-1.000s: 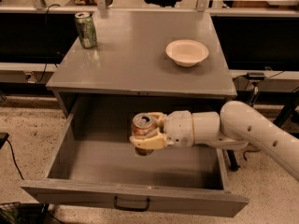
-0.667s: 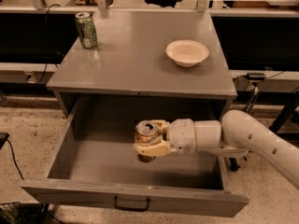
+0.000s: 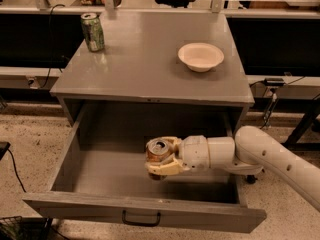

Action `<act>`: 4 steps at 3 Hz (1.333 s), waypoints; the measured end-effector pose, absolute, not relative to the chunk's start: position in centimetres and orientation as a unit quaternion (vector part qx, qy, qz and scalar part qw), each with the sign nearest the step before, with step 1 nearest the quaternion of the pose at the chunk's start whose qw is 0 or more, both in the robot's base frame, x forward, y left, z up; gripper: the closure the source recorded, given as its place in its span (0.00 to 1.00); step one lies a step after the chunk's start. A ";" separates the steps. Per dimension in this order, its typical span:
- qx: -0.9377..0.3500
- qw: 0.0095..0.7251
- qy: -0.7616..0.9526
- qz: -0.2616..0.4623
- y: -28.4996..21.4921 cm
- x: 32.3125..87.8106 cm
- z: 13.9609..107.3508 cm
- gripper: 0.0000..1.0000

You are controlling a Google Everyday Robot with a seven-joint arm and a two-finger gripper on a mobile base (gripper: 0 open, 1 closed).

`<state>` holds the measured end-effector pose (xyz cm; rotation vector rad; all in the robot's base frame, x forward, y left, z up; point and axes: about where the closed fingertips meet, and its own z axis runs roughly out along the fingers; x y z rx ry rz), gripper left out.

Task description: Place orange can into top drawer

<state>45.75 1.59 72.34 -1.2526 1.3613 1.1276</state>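
The top drawer (image 3: 95, 169) is pulled open below the grey cabinet top, with a plain grey interior and a small dark handle (image 3: 142, 218) on its front. My gripper (image 3: 161, 158) reaches in from the right on a white arm and is opening around the orange can (image 3: 158, 152). The can is upright, its silver top showing, low inside the drawer near its middle, close to the floor. I cannot tell whether the can touches the drawer floor.
A green can (image 3: 93, 32) stands at the back left of the cabinet top (image 3: 145, 69). A white bowl (image 3: 200, 56) sits at the right of the top. Dark shelving and cables lie behind; speckled floor surrounds the cabinet.
My gripper has moved down and slightly forward with the orange can, lowering it deeper into the drawer. Green can and bowl have not moved.
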 end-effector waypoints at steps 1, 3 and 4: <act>-0.527 0.459 0.551 0.455 1.7 45.7 71.5 0.59; -0.533 0.443 0.549 0.467 2.4 45.6 70.4 0.12; -0.525 0.440 0.556 0.471 2.2 45.5 70.5 0.00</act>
